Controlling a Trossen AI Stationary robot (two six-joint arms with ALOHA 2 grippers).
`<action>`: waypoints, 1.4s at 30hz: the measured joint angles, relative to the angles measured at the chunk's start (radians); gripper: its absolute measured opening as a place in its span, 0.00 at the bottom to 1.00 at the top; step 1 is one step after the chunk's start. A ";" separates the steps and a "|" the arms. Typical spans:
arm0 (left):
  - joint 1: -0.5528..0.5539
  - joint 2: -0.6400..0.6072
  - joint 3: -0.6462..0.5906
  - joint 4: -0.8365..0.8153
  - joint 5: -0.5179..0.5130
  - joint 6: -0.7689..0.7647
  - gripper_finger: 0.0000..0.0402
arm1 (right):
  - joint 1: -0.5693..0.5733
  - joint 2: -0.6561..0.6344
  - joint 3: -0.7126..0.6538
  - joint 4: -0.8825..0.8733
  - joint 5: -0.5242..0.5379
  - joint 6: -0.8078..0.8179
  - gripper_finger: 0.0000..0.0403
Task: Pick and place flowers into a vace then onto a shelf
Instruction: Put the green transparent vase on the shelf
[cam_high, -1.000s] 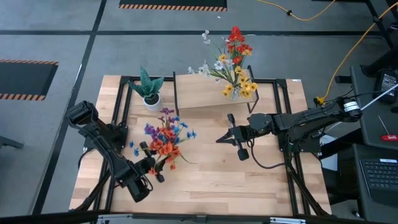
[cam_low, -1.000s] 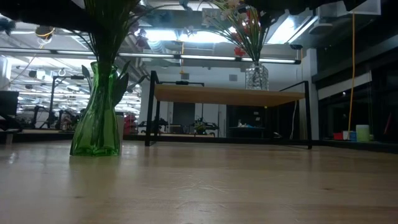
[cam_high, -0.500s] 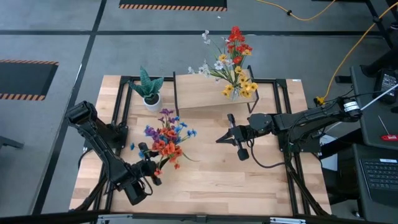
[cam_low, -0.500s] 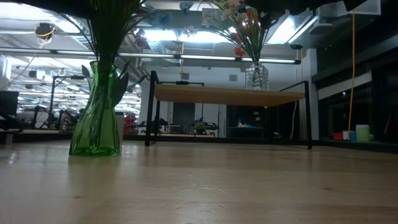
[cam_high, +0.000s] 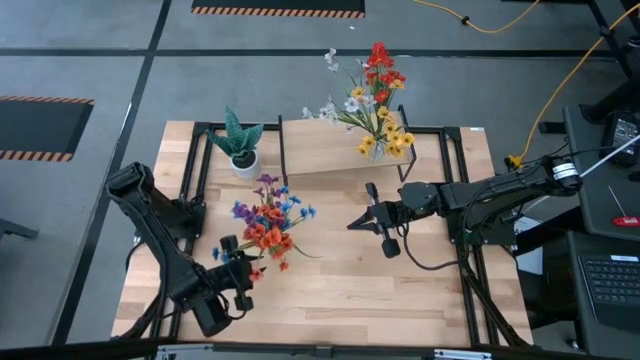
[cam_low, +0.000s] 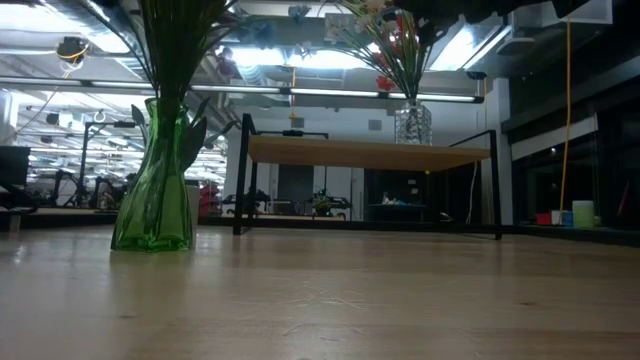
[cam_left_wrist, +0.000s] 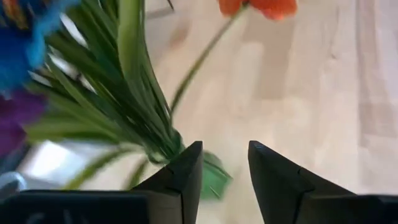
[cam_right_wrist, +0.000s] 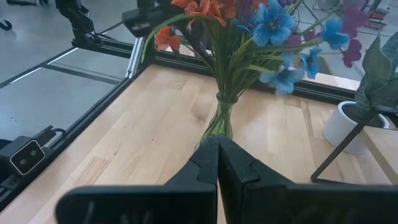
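The pale wooden surface (cam_high: 330, 270) sits inside a black metal frame, with a workshop room beyond. A green glass vase (cam_low: 153, 180) holding orange, blue and purple flowers (cam_high: 266, 222) stands on the surface toward its left side. The small light-wood shelf on black legs (cam_high: 330, 150) already carries a clear glass vase of red, yellow and white flowers (cam_high: 378, 95).

The left end effector (cam_high: 236, 278) is just beside the green vase, fingers parted, nothing between them. The right end effector (cam_high: 358, 221) waits at mid-surface, fingers pressed together, empty.

Risk: a high or off-centre grip could tip the narrow-waisted vase or snag the drooping stems. The shelf's free space lies on its left half; a spiky green plant in a white pot (cam_high: 240, 145) stands near that corner, narrowing the approach.
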 joint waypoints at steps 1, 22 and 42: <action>0.000 0.000 0.006 -0.005 0.028 -0.023 0.30 | 0.000 0.000 0.000 0.001 0.000 0.000 0.00; -0.043 0.000 0.013 0.032 0.490 -0.343 0.01 | 0.000 0.000 0.000 0.000 0.000 -0.023 0.00; -0.256 0.000 0.079 0.013 0.187 -0.528 0.00 | 0.000 0.000 0.000 0.000 0.000 -0.027 0.00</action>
